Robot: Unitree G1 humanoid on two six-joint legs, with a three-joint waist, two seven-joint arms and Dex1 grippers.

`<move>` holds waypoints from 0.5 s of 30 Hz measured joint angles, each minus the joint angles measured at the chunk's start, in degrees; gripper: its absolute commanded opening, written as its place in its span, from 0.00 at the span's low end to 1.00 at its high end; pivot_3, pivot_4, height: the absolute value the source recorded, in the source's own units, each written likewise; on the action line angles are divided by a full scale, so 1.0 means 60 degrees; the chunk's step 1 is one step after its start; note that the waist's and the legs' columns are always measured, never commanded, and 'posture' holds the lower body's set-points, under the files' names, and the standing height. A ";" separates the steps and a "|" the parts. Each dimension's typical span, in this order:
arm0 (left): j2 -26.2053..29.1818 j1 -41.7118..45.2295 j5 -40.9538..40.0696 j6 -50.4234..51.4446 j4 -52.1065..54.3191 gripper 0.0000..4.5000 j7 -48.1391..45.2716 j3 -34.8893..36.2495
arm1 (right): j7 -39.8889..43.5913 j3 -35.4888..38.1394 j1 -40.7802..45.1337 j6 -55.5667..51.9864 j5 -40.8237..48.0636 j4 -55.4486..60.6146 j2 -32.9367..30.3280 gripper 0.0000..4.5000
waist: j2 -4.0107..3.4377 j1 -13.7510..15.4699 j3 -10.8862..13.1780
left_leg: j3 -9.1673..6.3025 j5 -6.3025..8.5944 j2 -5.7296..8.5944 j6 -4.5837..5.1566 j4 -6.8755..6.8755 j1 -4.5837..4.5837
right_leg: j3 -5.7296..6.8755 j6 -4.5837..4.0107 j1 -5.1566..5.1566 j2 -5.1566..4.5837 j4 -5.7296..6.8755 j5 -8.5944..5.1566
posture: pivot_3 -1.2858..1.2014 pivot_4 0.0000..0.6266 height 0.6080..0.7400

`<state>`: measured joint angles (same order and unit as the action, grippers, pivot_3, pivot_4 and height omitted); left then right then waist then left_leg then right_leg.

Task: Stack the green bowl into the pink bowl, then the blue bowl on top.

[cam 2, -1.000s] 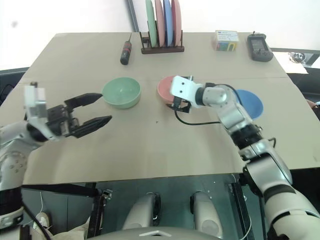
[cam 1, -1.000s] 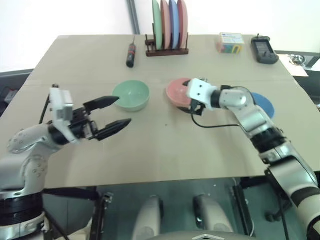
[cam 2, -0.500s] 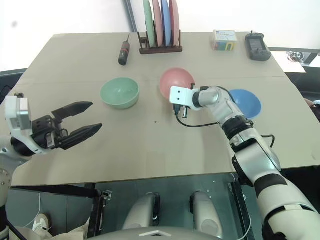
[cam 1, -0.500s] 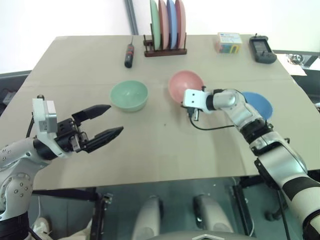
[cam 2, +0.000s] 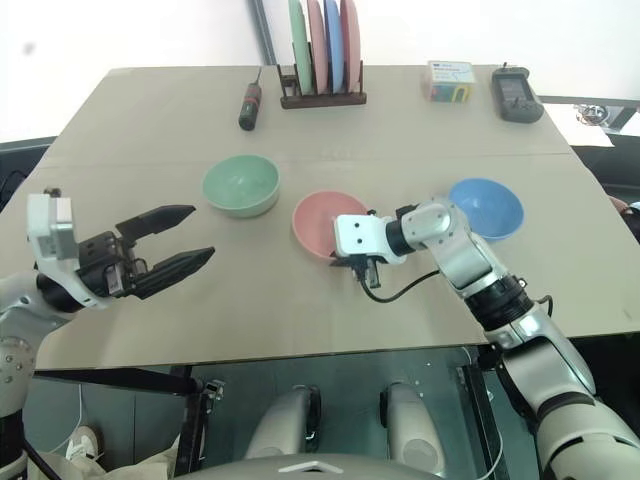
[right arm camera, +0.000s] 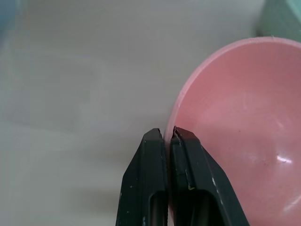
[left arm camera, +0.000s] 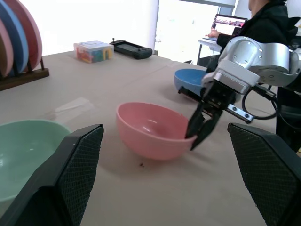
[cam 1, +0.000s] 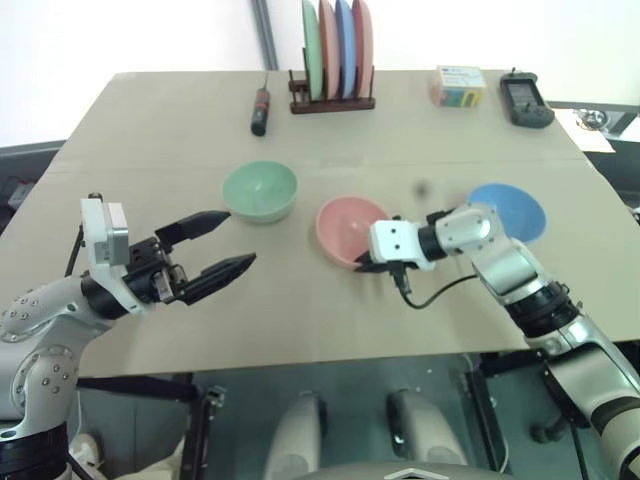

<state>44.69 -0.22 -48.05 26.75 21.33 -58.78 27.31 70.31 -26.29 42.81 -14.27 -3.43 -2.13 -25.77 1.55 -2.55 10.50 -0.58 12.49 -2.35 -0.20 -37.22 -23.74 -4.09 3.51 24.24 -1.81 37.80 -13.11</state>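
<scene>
**Right pincer clamped on the pink bowl's rim**

Your right pincer (cam 2: pixel 356 266) is closed on the near rim of the pink bowl (cam 2: pixel 325 222); the right wrist view shows its two black fingers (right arm camera: pixel 150 188) pressed together with the thin pink edge pinched between them. The bowl sits on the tabletop (cam 2: pixel 420 120) near the middle, open side up.

The green bowl (cam 2: pixel 240 185) rests on the tabletop to the left of the pink one and a little farther back, apart from it. The blue bowl (cam 2: pixel 486 208) sits to the right, just behind your right forearm.

Your left pincer (cam 2: pixel 180 240) hangs above the tabletop's near left part with its fingers spread wide, holding nothing, pointing toward the bowls.

Along the far edge you have a rack of plates (cam 2: pixel 322 45), a screwdriver (cam 2: pixel 249 104), a small box (cam 2: pixel 450 80) and a black device (cam 2: pixel 517 95).
</scene>
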 measured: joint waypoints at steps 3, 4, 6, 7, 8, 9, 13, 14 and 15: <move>0.0002 0.0019 0.0298 -0.0009 -0.0020 1.00 0.0084 -0.0231 | -0.0222 -0.0035 0.0000 -0.0407 -0.0171 0.0009 -0.0044 0.43 | 0.0001 0.0015 -0.0001 | -0.0002 -0.0002 -0.0001 -0.0002 -0.0005 0.0000 | 0.0000 -0.0001 0.0002 0.0002 0.0008 -0.0001 | 0.52 0.24 1.00; 0.0004 0.0051 0.0389 -0.0011 -0.0048 1.00 0.0129 -0.0279 | -0.0265 -0.0034 0.0000 -0.0528 -0.0176 0.0013 -0.0054 0.50 | 0.0001 0.0019 -0.0001 | -0.0001 -0.0002 0.0000 -0.0002 -0.0005 -0.0001 | 0.0000 -0.0002 0.0001 0.0001 0.0007 -0.0001 | 0.52 0.24 1.00; 0.0011 0.0265 0.0680 -0.0055 -0.0159 1.00 0.0269 -0.0485 | -0.0298 -0.0032 -0.0001 -0.0806 -0.0137 0.0067 -0.0082 0.67 | 0.0001 0.0035 -0.0001 | -0.0003 -0.0001 0.0000 -0.0003 -0.0004 -0.0009 | 0.0000 -0.0003 0.0002 0.0001 0.0003 -0.0001 | 0.52 0.24 1.00; 0.0011 0.0310 0.0747 -0.0087 -0.0203 1.00 0.0295 -0.0530 | -0.0301 -0.0031 -0.0001 -0.0909 -0.0116 0.0133 -0.0085 0.76 | 0.0001 0.0037 -0.0001 | -0.0005 -0.0001 0.0001 -0.0003 -0.0004 -0.0013 | 0.0000 -0.0002 0.0004 0.0001 0.0003 0.0000 | 0.52 0.24 1.00; 0.0011 0.0401 0.0921 -0.0142 -0.0310 1.00 0.0350 -0.0571 | -0.0302 -0.0023 -0.0005 -0.1071 -0.0053 0.0314 -0.0116 0.83 | 0.0001 0.0036 -0.0001 | -0.0004 -0.0001 0.0001 -0.0003 -0.0004 -0.0016 | 0.0000 -0.0001 0.0005 0.0001 -0.0001 0.0001 | 0.52 0.24 1.00; 0.0009 0.0528 0.1104 -0.0216 -0.0401 1.00 0.0446 -0.0640 | -0.0309 0.0036 -0.0024 -0.1255 0.0017 0.0540 -0.0191 0.97 | 0.0001 0.0036 -0.0001 | -0.0003 -0.0001 0.0001 -0.0003 -0.0002 -0.0017 | 0.0000 0.0000 0.0004 0.0000 -0.0005 0.0002 | 0.52 0.24 1.00; 0.0008 0.1068 0.2118 -0.0537 -0.0592 1.00 0.1156 -0.1095 | -0.0545 0.0620 -0.0370 -0.1770 0.0473 0.1457 -0.0420 0.97 | 0.0004 0.0096 0.0000 | -0.0009 -0.0001 0.0006 -0.0003 -0.0002 -0.0022 | 0.0002 0.0001 0.0002 -0.0002 -0.0009 0.0002 | 0.52 0.24 1.00; 0.0032 0.1321 0.2858 -0.0669 -0.0623 1.00 0.1720 -0.1359 | -0.0794 0.1149 -0.0583 -0.1906 0.0807 0.1956 -0.0399 0.97 | 0.0004 0.0112 0.0000 | -0.0011 -0.0001 0.0006 -0.0003 -0.0003 -0.0023 | 0.0002 0.0006 0.0001 -0.0001 -0.0010 0.0004 | 0.52 0.24 1.00; 0.0134 0.1538 0.3556 -0.0710 -0.0614 1.00 0.2251 -0.1667 | -0.0942 0.1612 -0.0781 -0.2086 0.1168 0.2450 -0.0429 0.97 | 0.0006 0.0129 -0.0001 | -0.0014 -0.0001 0.0007 -0.0003 -0.0003 -0.0023 | 0.0003 0.0029 0.0000 -0.0001 -0.0009 0.0018 | 0.52 0.24 1.00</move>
<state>45.49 9.01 -26.71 22.49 17.65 -45.28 17.31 64.66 -16.62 38.12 -26.79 3.58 12.57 -28.35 1.59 -1.78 10.50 -0.67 12.49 -2.31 -0.22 -37.24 -23.88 -4.08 3.68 24.24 -1.81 37.75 -13.00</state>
